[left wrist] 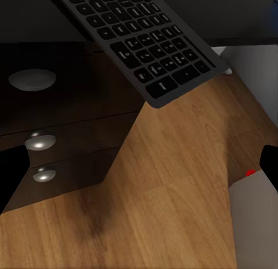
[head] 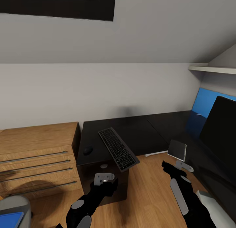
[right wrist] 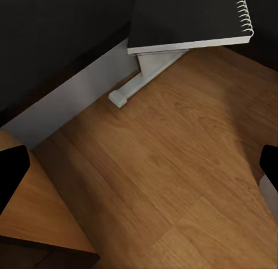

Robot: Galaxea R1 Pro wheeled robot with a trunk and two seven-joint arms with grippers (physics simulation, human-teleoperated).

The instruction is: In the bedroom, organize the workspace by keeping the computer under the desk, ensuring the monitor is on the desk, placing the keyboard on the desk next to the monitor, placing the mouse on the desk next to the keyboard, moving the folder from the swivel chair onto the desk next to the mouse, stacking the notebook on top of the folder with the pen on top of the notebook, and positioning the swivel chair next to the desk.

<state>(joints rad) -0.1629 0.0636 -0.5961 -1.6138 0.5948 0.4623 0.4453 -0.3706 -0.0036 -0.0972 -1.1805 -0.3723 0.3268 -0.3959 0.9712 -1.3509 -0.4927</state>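
Observation:
The black-topped desk [head: 144,129] runs along the wall and turns down the right side. A slim keyboard [head: 118,148] [left wrist: 139,37] lies slantwise on it, one end hanging over the front edge. The dark mouse [head: 88,150] rests to its left. A black spiral notebook [head: 177,150] [right wrist: 185,20] overhangs the desk's inner edge. The monitor [head: 219,133] stands at the right. At the lower left, the blue folder [head: 11,219] lies on the swivel chair [head: 14,203]. My left gripper [head: 106,182] [left wrist: 139,170] is open below the keyboard. My right gripper [head: 168,167] [right wrist: 139,164] is open, just under the notebook.
A light-wood cabinet [head: 36,156] with bar handles adjoins the desk's left. The dark drawer unit [left wrist: 75,135] has round silver knobs [left wrist: 39,141]. The white desk leg [right wrist: 139,77] stands on wood floor [head: 147,188]. A pale grey object [left wrist: 255,222] with a red spot sits low. A blue panel [head: 203,105] is behind the monitor.

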